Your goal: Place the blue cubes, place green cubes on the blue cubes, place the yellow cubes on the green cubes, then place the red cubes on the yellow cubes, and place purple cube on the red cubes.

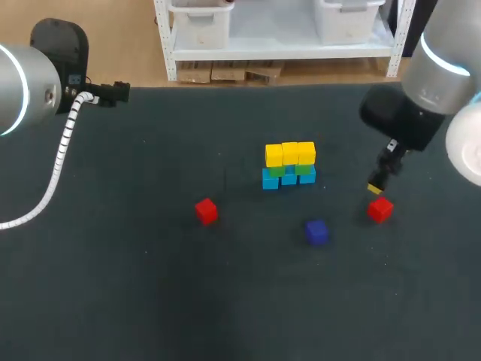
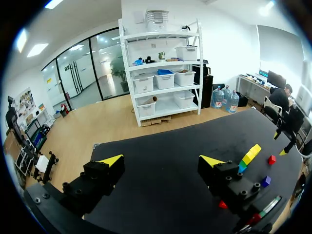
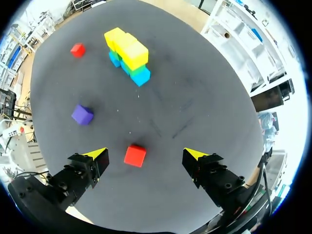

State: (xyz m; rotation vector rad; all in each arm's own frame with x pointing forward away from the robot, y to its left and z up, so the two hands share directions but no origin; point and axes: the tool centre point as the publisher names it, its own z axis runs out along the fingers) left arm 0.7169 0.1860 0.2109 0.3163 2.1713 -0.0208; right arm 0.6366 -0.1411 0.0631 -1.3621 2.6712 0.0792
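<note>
Presently catalogued, largest first.

1. Table [image 1: 150,301]: fills the head view below the top strip. Handling, as a judgement: the flat top lets a descent stop just above it. Dark matte covering, cloth-like.

2. Right arm [image 1: 443,68]: enters at upper right. Grey shell over a black wrist. Left arm [image 1: 22,83]: upper left, well apart from all the cubes, with a white coiled cable.

3. Right gripper [image 3: 145,154]: fingers spread wide and holding nothing. It hangs just above the near red cube [image 3: 135,155], which the wrist view shows between the yellow tips, closer to one finger. Step in hand, judged: grasp this cube for the yellow layer. Centre over it, come straight down and close on two flat faces. Left gripper [image 2: 162,160]: likewise spread and empty.

4. Stack: centre of the head view. Yellow cubes [image 1: 290,153] sit on green cubes [image 1: 291,170], which sit on blue cubes [image 1: 288,179]. Three yellow cubes can be counted. The layers are slightly out of line, so a hard touch could likely shift them. Smooth, sharp-edged blocks in solid colours.

5. Near red cube: right of centre, well apart from the stack.

6. Far red cube [image 1: 206,211]: left of centre, lying alone.

7. Purple cube [image 1: 316,232]: below the stack, loose and turned at an angle.
</note>
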